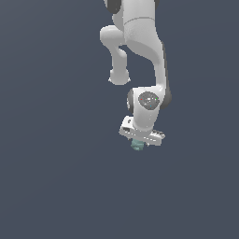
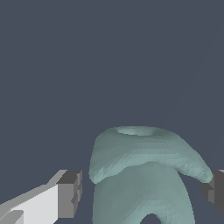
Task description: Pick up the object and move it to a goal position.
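The object (image 1: 137,145) is a small pale teal-green lumpy piece that lies on the dark floor directly under the white gripper (image 1: 141,138). In the wrist view the object (image 2: 144,166) fills the space between the two fingers, and the gripper (image 2: 142,192) straddles it. One dark fingertip (image 2: 70,194) stands a small gap away from the object's side. The other fingertip (image 2: 214,190) is at or very near its opposite edge. The jaws are open around the object and are not clamped on it. The object's lower part is cut off by the frame edge.
The white arm (image 1: 140,42) comes down from the top of the exterior view. Plain dark grey-blue floor (image 1: 56,177) surrounds the object on all sides. No other objects or goal marker show.
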Controlling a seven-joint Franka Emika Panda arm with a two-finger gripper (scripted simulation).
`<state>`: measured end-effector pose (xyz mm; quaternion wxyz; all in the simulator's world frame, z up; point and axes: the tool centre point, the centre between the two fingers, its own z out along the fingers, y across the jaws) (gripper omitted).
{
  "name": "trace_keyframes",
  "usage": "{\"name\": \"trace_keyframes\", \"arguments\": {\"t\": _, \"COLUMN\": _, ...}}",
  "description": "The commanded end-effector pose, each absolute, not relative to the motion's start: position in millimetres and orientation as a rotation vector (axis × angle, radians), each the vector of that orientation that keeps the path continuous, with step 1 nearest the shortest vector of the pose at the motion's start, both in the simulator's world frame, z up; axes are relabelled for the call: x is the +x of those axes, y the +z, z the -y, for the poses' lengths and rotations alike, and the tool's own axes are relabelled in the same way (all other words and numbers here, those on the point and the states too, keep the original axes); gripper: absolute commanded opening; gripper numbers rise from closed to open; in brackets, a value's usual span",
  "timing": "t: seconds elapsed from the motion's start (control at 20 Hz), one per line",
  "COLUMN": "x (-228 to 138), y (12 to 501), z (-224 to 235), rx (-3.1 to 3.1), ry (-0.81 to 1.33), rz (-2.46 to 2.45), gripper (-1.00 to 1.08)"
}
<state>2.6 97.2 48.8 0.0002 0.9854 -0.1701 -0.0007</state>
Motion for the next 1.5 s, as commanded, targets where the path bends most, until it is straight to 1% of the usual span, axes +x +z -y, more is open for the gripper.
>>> {"name": "trace_keyframes", "arguments": {"t": 0.0, "x": 3, "y": 41, "z": -97, "rx": 3.096, "ry": 0.0, "rz": 0.536, "gripper": 1.0}}
{"name": "trace_keyframes", "arguments": {"t": 0.15, "x": 4, "y": 40, "z": -97, "rx": 3.096, "ry": 0.0, "rz": 0.536, "gripper": 1.0}}
{"name": "trace_keyframes", "arguments": {"t": 0.2, "x": 4, "y": 40, "z": -97, "rx": 3.096, "ry": 0.0, "rz": 0.536, "gripper": -1.0}}
{"name": "trace_keyframes", "arguments": {"t": 0.9, "x": 6, "y": 44, "z": -95, "rx": 3.096, "ry": 0.0, "rz": 0.534, "gripper": -1.0}}
{"name": "trace_keyframes", "arguments": {"t": 1.15, "x": 16, "y": 61, "z": -81, "rx": 3.096, "ry": 0.0, "rz": 0.534, "gripper": -1.0}}
{"name": "trace_keyframes", "arguments": {"t": 1.45, "x": 37, "y": 97, "z": -52, "rx": 3.096, "ry": 0.0, "rz": 0.534, "gripper": -1.0}}
